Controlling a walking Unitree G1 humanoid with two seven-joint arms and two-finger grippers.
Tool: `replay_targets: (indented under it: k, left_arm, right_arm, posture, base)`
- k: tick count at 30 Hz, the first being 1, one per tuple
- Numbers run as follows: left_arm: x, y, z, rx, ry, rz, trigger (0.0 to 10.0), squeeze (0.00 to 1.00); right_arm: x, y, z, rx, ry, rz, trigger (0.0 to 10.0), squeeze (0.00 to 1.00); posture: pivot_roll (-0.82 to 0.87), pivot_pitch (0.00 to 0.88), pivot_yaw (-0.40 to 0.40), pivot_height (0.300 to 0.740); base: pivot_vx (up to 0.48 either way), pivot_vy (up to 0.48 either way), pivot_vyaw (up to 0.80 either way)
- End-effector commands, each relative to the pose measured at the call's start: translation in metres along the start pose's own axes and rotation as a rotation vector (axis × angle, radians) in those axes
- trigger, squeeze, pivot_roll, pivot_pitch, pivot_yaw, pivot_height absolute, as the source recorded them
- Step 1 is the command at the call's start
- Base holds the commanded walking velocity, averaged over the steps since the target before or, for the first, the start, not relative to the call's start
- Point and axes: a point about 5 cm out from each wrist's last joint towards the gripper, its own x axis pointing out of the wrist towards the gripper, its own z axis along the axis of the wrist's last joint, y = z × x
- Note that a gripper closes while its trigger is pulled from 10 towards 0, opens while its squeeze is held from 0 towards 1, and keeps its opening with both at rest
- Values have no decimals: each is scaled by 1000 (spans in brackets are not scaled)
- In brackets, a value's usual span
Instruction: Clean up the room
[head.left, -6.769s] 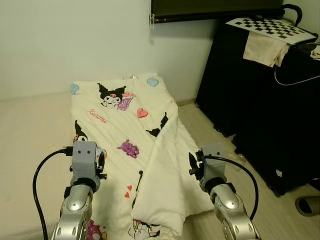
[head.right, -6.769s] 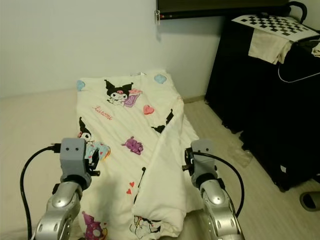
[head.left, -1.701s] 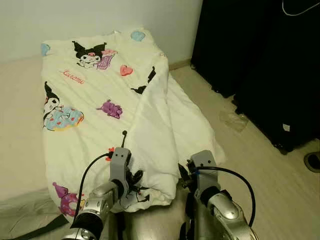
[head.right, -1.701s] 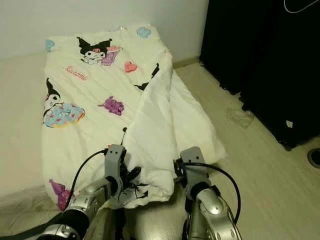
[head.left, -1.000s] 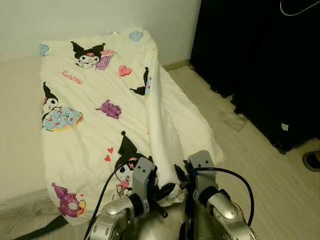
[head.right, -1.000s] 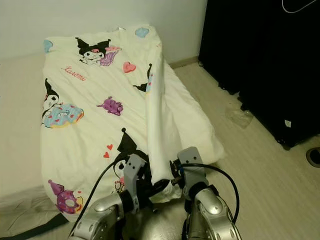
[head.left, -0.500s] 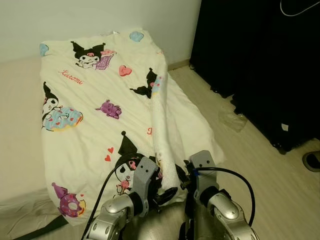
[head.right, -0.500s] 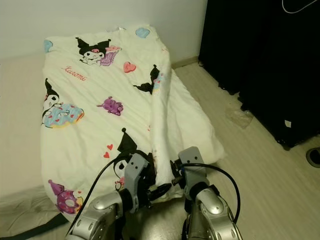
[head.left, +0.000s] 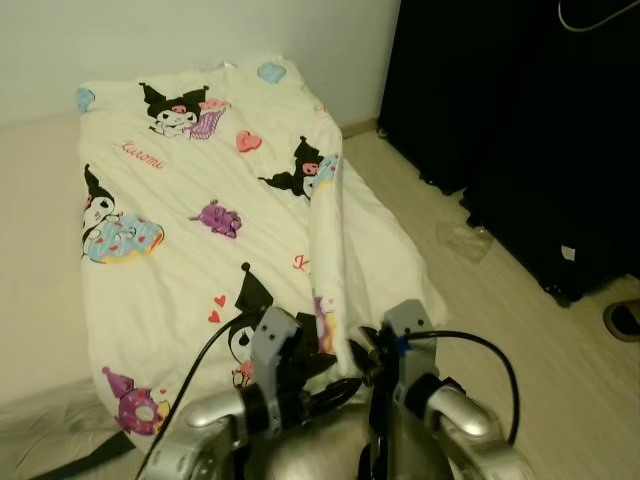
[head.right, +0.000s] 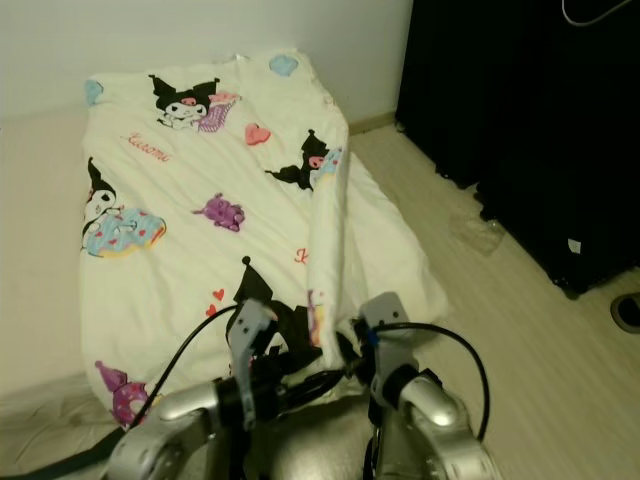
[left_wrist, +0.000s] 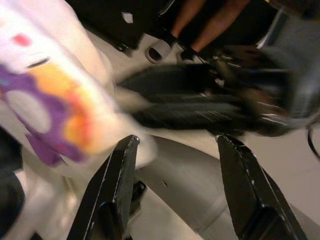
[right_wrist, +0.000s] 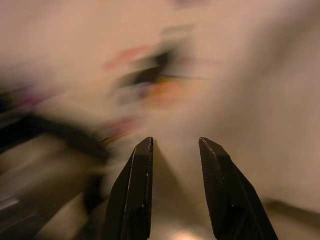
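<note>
Where a cream cartoon-printed quilt (head.left: 200, 220) lies over the mattress, its raised fold (head.right: 330, 250) sits between both grippers: left gripper (left_wrist: 175, 195) fingers spread, empty; right gripper (right_wrist: 175, 195) parted, grip indeterminable.

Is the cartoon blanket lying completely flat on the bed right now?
No, the blanket has a raised fold running along its right side down toward the grippers.
</note>
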Motion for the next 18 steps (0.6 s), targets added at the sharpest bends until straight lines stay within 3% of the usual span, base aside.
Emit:
replay_targets:
  k: [1, 2, 3, 8, 10, 13, 16, 17, 18]
  left_arm:
    - [-6, -4, -3, -16, 18, -25, 10000, 0]
    - [-12, -3, -1, -32, 11, -6, 10000, 0]
    - [-14, -3, 0, -36, 9, 0, 10000, 0]
    - [-17, 1, 2, -51, -5, 33, 10000, 0]
    - [-20, 4, 4, -59, -12, 70, 10000, 0]
    - [-27, 16, 5, -34, -13, 162, 10000, 0]
    - [-46, 53, 9, 83, -3, 515, 10000, 0]
    - [-60, 72, 13, 141, -7, 695, 10000, 0]
    - [-68, 80, 15, 156, -4, 786, 10000, 0]
  right_arm:
    - [-8, 28, 2, 33, 41, 271, 10000, 0]
    - [-26, 35, 15, 50, 43, 425, 10000, 0]
    - [-30, 36, 20, 62, 36, 460, 10000, 0]
    - [-33, 28, 47, 104, -69, 501, 10000, 0]
    - [-31, 21, 63, 91, -129, 488, 10000, 0]
    - [-26, 12, 68, 53, -125, 429, 10000, 0]
    - [-19, -1, 57, -55, -8, 333, 10000, 0]
    - [-15, -9, 50, -93, 61, 266, 10000, 0]
    - [-14, -11, 48, -102, 65, 247, 10000, 0]
  posture:
    - [-90, 261, 29, 583]
    - [-90, 261, 29, 583]
    - [-90, 261, 29, 583]
    - [-86, 253, 28, 583]
    - [-86, 253, 28, 583]
    - [-84, 245, 25, 583]
    - [-84, 245, 25, 583]
    - [-79, 241, 19, 583]
    - [-75, 240, 14, 583]
  base:
    - [0, 0, 0]
    - [0, 0, 0]
    - [0, 0, 0]
    - [0, 0, 0]
    - [0, 0, 0]
    - [0, 0, 0]
    - [0, 0, 0]
    - [0, 0, 0]
    - [0, 0, 0]
